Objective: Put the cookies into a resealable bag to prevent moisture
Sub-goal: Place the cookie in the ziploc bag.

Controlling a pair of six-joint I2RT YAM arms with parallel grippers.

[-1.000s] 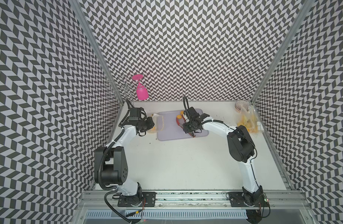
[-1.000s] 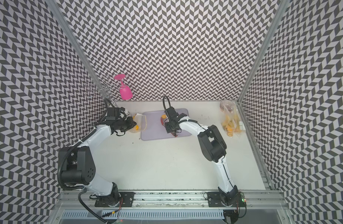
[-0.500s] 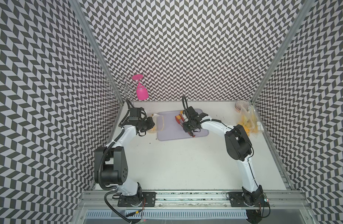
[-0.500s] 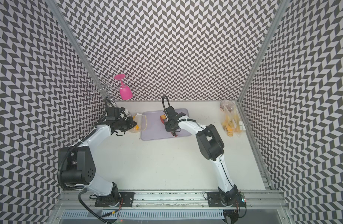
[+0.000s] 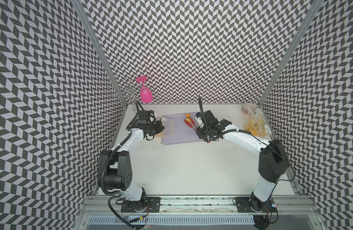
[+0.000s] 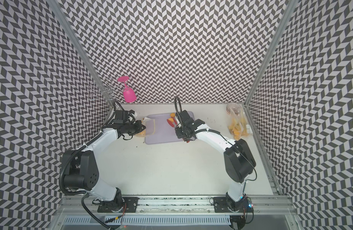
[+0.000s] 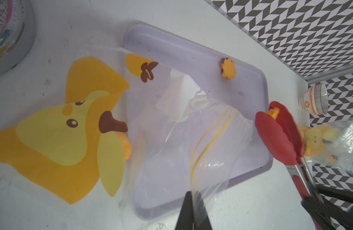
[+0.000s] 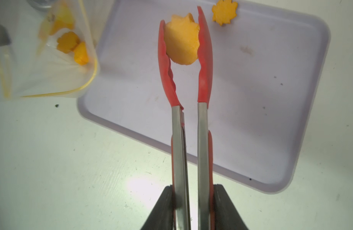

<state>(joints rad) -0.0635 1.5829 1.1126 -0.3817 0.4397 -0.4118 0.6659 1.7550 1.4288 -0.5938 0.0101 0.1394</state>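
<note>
1. Cookies: small yellow-orange biscuit pieces with scalloped edges. One is pinched above the pale lilac plastic tray. A flower-shaped loose cookie lies by the tray's far rim, and a few more show through the film of the clear resealable zip bag with its yellow zip line.
2. Long steel tongs with red silicone tips are pressed together on the held piece. The tips bear on its opposite edges, and its flat face is towards the right wrist camera.
3. The right gripper clamps both steel arms of the tongs between its black fingers.
4. The left gripper is closed on the zip bag's rim, close to the zip line. The mouth seems to gape towards the tongs, with part of the bag lying over the tray's near end.
5. Handling, as I judge it: each cookie is light, stiff and brittle, and the scalloped points would chip first.
   - Hold it across its widest part with a gentle squeeze.
   - Too hard a squeeze may snap it, and too light a one may let it slide off the smooth tips.
6. The bag is limp, slippery film. The zip rim is its stiffest part and the best place to hold it.
7. A second printed bag holding yellow pieces lies well apart by the right wall.
</note>
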